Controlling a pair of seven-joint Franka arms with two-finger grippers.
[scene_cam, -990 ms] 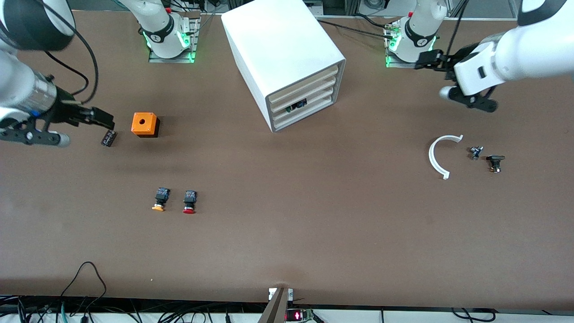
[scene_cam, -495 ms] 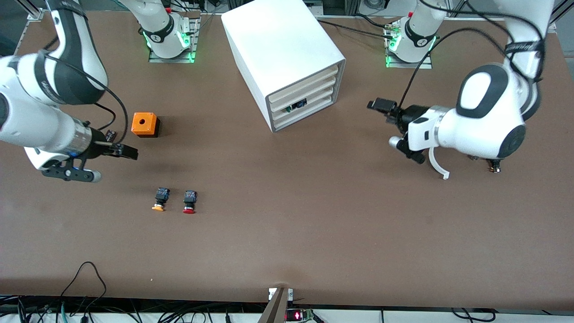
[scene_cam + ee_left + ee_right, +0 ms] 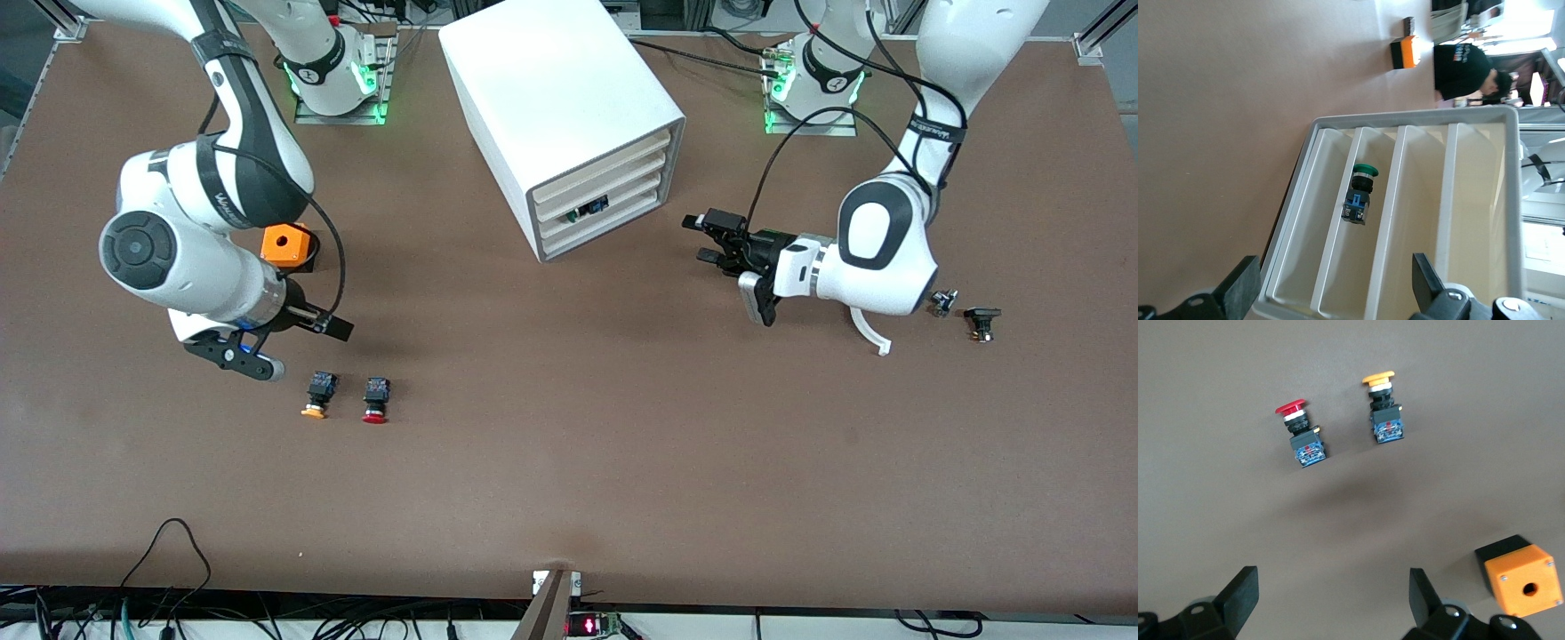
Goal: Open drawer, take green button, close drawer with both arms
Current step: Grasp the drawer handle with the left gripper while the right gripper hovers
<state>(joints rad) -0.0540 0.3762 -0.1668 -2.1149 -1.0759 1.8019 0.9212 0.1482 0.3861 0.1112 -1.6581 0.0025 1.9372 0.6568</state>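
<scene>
The white cabinet stands at the table's middle, near the arms' bases, with four drawers alike. The second drawer from the bottom sits pushed in. The green-capped button lies in it and shows through its front, clearly so in the left wrist view. My left gripper is open and empty, a short way in front of the drawers and pointing at them. My right gripper is open and empty, over bare table between the orange box and the two loose buttons.
An orange box sits partly under the right arm. An orange-capped button and a red-capped button lie nearer the front camera. A white curved piece and two small parts lie at the left arm's end.
Both arms swung in from the table's ends. The left gripper came to face the cabinet's drawers. The right gripper moved past the orange box toward the two loose buttons.
</scene>
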